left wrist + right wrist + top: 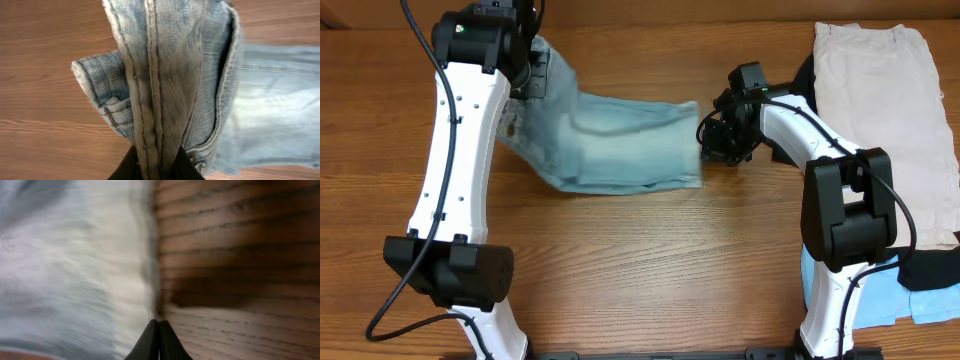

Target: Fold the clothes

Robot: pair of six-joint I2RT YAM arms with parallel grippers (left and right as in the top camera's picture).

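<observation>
The light-blue denim shorts [620, 140] are stretched across the table's middle between my two grippers. My left gripper [527, 78] is shut on a thick stitched seam at the shorts' left end. In the left wrist view the denim [165, 75] hangs from the jaws [157, 167] above the wood. My right gripper [708, 140] is at the shorts' right hem. In the right wrist view its fingers [159, 326] are pressed together on the blurred hem edge [65, 270].
Beige shorts [880, 100] lie flat at the far right on a black garment [932, 268]. A sky-blue garment [880, 300] lies by the right arm's base. Bare wooden table [650, 260] lies in front of the denim.
</observation>
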